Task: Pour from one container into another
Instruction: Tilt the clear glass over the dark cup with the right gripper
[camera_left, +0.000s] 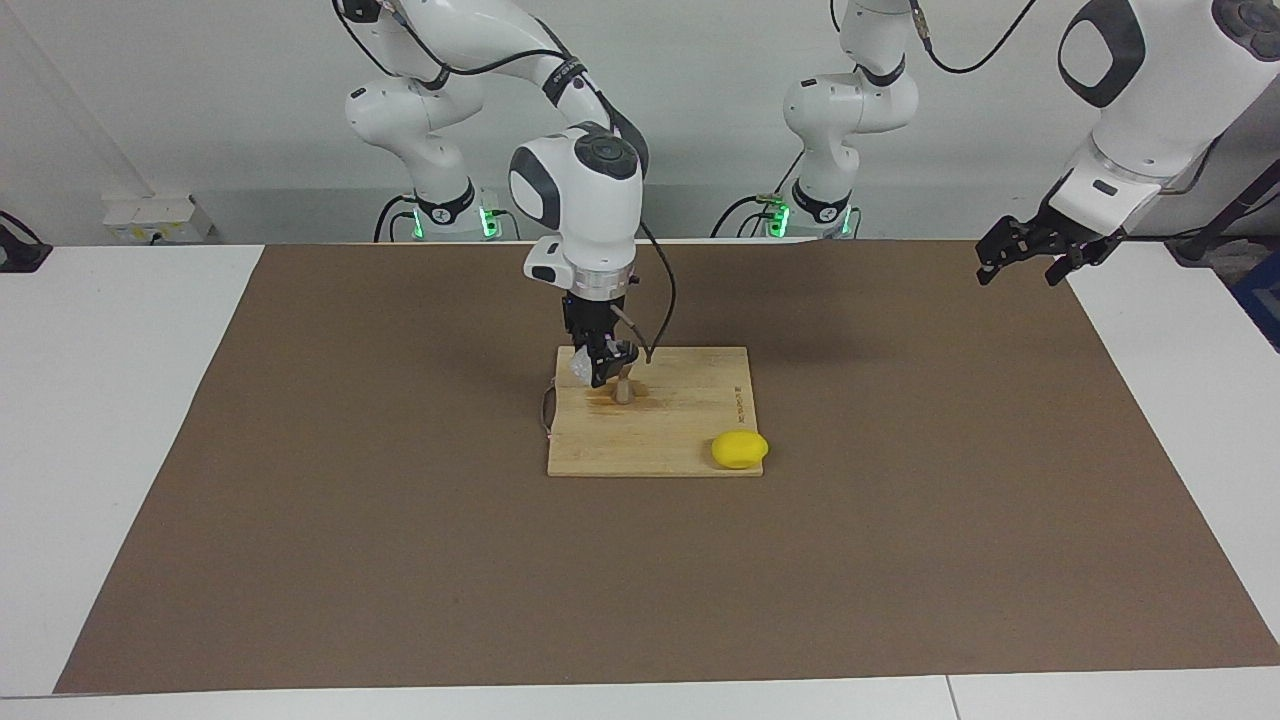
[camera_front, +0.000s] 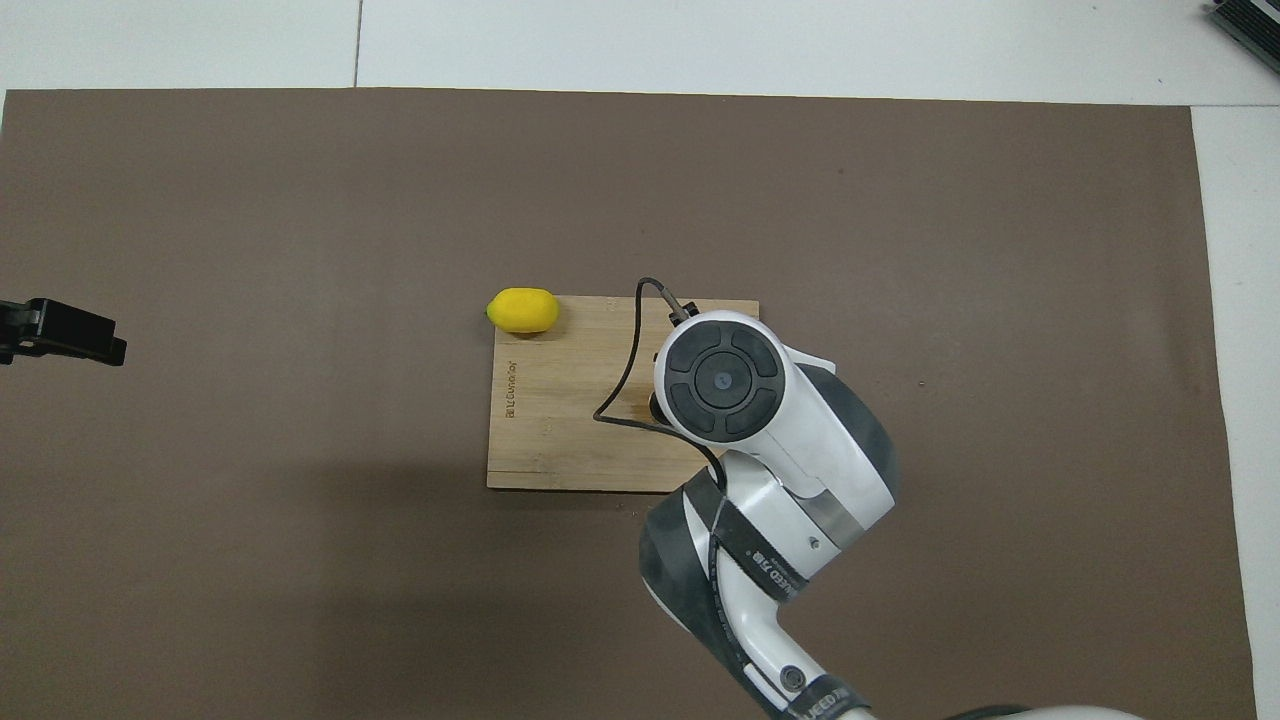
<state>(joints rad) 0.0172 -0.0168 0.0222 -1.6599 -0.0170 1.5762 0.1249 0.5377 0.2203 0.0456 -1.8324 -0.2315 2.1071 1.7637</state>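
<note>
My right gripper (camera_left: 598, 368) hangs low over the wooden board (camera_left: 690, 430) and is shut on the small clear cup (camera_left: 579, 371). The cup sits just above the board, beside the grey metal jigger (camera_left: 622, 390), on the side toward the right arm's end. The jigger stands upright on the board, on a darker wet-looking patch. In the overhead view the right arm's wrist (camera_front: 722, 375) covers the gripper, the cup and nearly all of the jigger. My left gripper (camera_left: 1016, 272) waits open in the air over the mat's side edge at the left arm's end; its dark tip (camera_front: 62, 332) shows in the overhead view.
A yellow lemon (camera_left: 740, 449) (camera_front: 522, 310) lies at the board's (camera_front: 560, 420) corner farthest from the robots, toward the left arm's end. A black cable loops from the right wrist over the board. A brown mat (camera_left: 400, 550) covers the table.
</note>
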